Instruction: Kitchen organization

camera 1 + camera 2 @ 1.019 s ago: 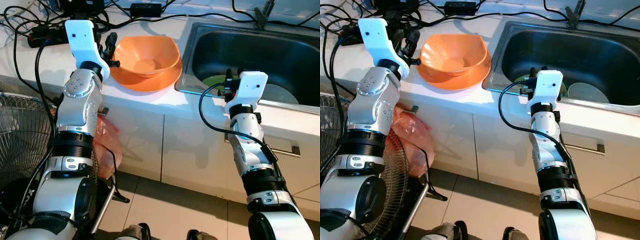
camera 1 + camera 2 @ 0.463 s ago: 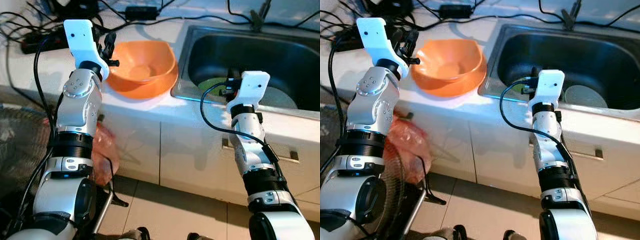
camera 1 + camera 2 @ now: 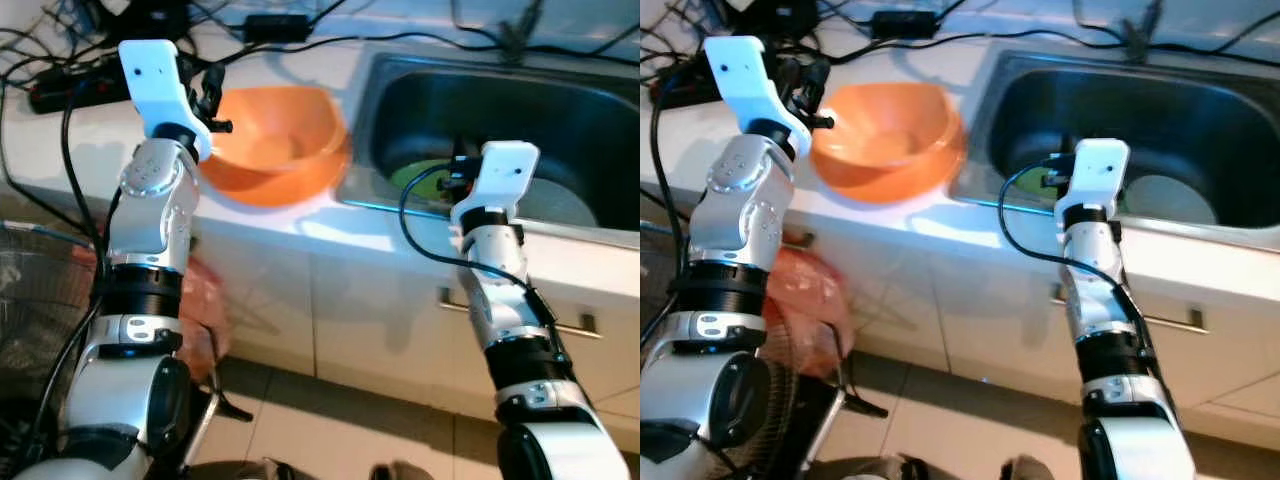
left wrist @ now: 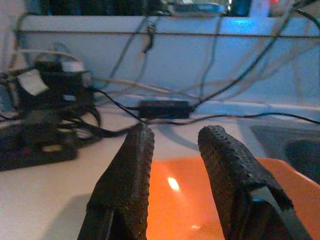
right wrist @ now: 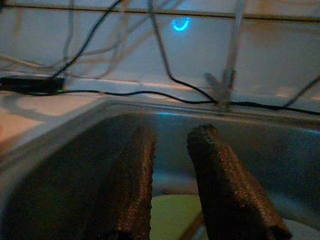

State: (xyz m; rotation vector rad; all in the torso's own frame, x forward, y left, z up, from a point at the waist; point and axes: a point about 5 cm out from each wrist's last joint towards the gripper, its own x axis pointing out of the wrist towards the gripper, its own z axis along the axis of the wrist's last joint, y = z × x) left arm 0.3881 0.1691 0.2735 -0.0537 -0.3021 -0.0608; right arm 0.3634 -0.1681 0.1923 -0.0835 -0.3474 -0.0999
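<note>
I see the orange bowl [image 3: 275,145] on the white counter [image 3: 90,140], just beyond my left gripper [image 4: 172,165], whose fingers are spread apart. It looks smooth and glossy. My right gripper [image 5: 172,175] hovers parted above the sink [image 3: 1200,110].

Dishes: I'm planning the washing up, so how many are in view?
4: an orange bowl and an orange plate under it on the counter, and a green plate and a white plate in the sink. More may be hidden.
</note>
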